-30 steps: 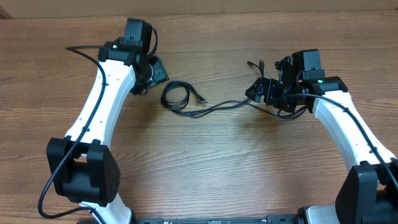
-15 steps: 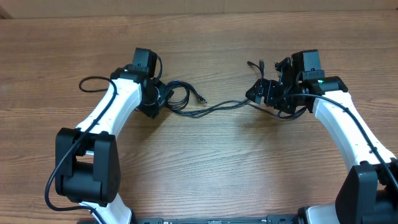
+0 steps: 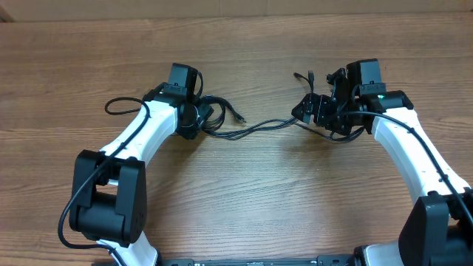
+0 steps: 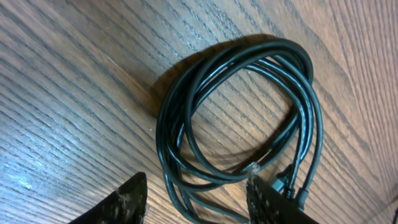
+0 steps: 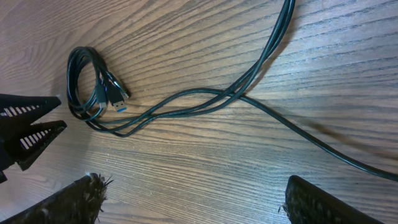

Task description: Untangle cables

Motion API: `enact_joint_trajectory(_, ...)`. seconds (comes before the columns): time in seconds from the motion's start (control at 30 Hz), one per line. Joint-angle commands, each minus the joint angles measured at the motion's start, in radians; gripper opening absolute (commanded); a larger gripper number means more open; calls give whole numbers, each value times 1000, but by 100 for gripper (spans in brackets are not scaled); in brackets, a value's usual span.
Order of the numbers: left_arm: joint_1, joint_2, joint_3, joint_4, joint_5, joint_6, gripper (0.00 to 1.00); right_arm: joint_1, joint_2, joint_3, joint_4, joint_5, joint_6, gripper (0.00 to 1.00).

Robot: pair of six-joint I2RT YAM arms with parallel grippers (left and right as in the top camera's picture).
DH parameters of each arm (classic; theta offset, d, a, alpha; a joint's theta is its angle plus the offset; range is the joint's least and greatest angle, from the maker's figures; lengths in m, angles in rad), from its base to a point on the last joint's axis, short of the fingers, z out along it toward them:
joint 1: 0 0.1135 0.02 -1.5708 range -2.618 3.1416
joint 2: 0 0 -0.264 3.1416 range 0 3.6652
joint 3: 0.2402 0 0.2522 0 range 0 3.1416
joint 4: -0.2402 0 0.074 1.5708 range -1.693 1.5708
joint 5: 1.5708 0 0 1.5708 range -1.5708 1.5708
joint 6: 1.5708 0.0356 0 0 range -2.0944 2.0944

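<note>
Thin black cables [image 3: 255, 127] lie on the wood-grain table [image 3: 244, 199], one end wound into a loose coil [image 4: 166, 118], with a small plug [image 5: 118, 96] just beside the coil. The left gripper [image 4: 199, 196] is at the coil's edge, jaws apart and hovering just short of the strands, with none between them yet. The right gripper [image 5: 199, 199] is well apart from the coil, near the strands trailing from it, jaws wide open and empty.

The tabletop [image 3: 244, 199] is brown wood, its grain running left to right in the overhead view, with darker streaks and a slight sheen close up. Beyond its far edge lies a plainer tan strip [image 3: 236, 6]; what it is cannot be told.
</note>
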Motion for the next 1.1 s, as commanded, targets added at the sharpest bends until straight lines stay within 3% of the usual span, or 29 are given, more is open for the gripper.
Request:
enact_joint_trajectory(0.0, -10, 3, -12, -4, -43, -30, 47, -4, -26, 14, 3, -12, -7, 91)
enact_joint_trajectory(0.37, -15, 63, -12, -4, -43, -39, 52, -4, -26, 14, 0, -11, -7, 91)
enact_joint_trajectory(0.6, -16, 103, -12, -11, -43, -35, 49, -4, -26, 14, -1, -12, -7, 91)
enact_joint_trajectory(0.67, -16, 120, -12, -15, -34, -35, 39, -4, -26, 14, -2, -12, -7, 91)
enact_joint_trajectory(0.77, -15, 125, -11, -13, -23, -19, 9, -4, -26, 14, -5, -11, -7, 91)
enact_joint_trajectory(0.8, -15, 122, -10, -11, -23, -19, 4, -4, -26, 14, -5, -11, -7, 91)
enact_joint_trajectory(0.93, -13, 113, 26, -11, 3, 65, 4, -4, -26, 14, -3, -11, -7, 91)
enact_joint_trajectory(1.07, -18, 90, 116, -35, 22, 222, 4, -4, -26, 14, -3, -23, -8, 95)
